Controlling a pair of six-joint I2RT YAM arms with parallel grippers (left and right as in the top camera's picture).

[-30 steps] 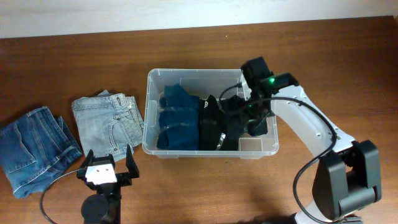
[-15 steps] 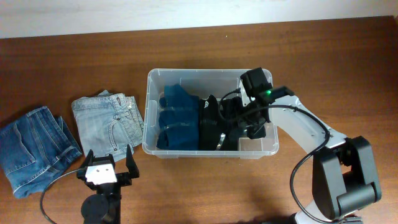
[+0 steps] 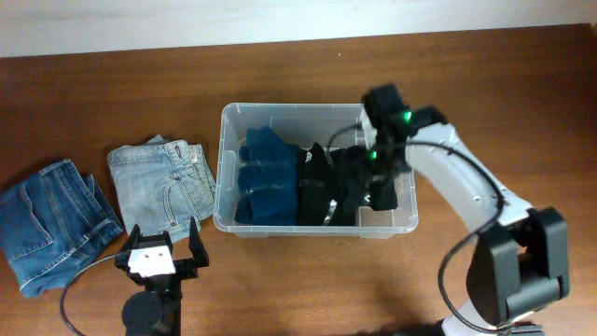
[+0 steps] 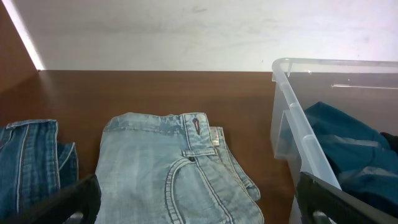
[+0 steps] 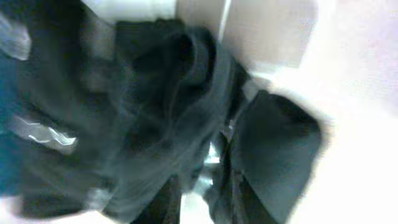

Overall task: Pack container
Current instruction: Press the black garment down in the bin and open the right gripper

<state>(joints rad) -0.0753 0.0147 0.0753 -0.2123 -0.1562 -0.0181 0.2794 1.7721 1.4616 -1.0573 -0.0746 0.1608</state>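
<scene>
A: From overhead, where is the container [image 3: 227,121]?

B: Mid-worktop [image 3: 112,93], long side facing the arms. A teal garment [image 3: 266,177] fills its left half and a black garment [image 3: 322,187] lies beside it, both rolled so that they pack side by side.

A: And the right fingers [image 3: 383,187]?

B: Down inside the right end, over the black cloth, with the right arm [image 3: 457,177] reaching across the rim. I cannot tell whether they grip the cloth or stand free of it. There is little room there, as the end wall is just beside them, so going straight up looks like the cleanest exit.

A: The left fingers [image 3: 194,238]?

B: Spread wide and holding nothing. They are parked near the front edge, close to the light jeans [image 3: 163,182], probably waiting their turn. The dark jeans [image 3: 47,224] lie further left.

A: What about the left wrist view?

B: The light jeans [image 4: 168,168] lie folded straight ahead, just beside the container wall [image 4: 298,137] but apart from it. Bare wood behind them leaves space for a lift, though the rolled rim has to be cleared.

A: And the right wrist?

B: It is blurred. Dark folds fill the picture, with pale plastic to the right. The grip cannot be read here either.
</scene>
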